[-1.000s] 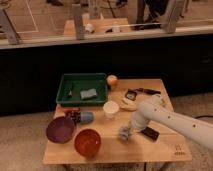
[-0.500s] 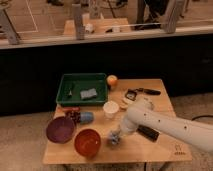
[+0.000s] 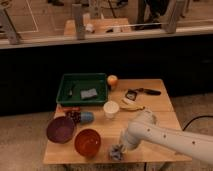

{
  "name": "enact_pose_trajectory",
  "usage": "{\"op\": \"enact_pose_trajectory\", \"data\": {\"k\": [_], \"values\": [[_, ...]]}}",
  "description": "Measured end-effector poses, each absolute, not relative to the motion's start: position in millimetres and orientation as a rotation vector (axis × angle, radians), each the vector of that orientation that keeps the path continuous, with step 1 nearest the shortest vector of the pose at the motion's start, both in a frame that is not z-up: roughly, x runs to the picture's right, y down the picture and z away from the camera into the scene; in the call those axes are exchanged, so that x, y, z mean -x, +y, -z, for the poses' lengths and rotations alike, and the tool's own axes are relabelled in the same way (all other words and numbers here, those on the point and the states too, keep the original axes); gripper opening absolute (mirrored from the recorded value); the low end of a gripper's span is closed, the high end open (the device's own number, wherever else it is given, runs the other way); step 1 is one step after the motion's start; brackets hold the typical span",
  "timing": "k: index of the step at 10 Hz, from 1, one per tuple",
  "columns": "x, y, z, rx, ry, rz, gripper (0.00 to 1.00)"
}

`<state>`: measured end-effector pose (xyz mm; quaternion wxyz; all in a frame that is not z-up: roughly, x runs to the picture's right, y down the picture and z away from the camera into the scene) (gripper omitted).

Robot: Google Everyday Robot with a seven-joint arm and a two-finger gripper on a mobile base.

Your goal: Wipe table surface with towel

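One white robot arm (image 3: pixel 165 137) is reaching in from the right, pressing its end effector (image 3: pixel 120 148) down at the front edge of the worktop (image 3: pixel 160 112), onto a crumpled grey towel (image 3: pixel 116 153). It is clenching the cloth. A red bowl (image 3: pixel 87 141) and a purple bowl (image 3: pixel 60 129) are sitting just to the left, probably limiting the wiping sweep. A green tray (image 3: pixel 65 82) is lying at the back. No readable writing is showing.

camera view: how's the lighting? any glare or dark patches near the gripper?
Camera view: the table is evenly lit, with no glare on the wood. The wall behind it is a near-black band, and the floor beyond the rail is dimmer than the table. The gripper is at the table's front edge beside the orange bowl, in plain light.
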<state>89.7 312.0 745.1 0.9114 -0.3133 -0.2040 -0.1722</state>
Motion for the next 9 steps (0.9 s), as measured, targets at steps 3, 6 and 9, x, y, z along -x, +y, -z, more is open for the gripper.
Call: {"op": "enact_pose_trajectory", "data": {"k": [3, 6, 9], "values": [[-129, 328, -741, 0.675, -0.403, 0.333, 0.0], [-170, 327, -751, 0.69, -0.35, 0.265, 0.0], [-174, 297, -780, 0.683, -0.323, 0.202, 0.0]]}}
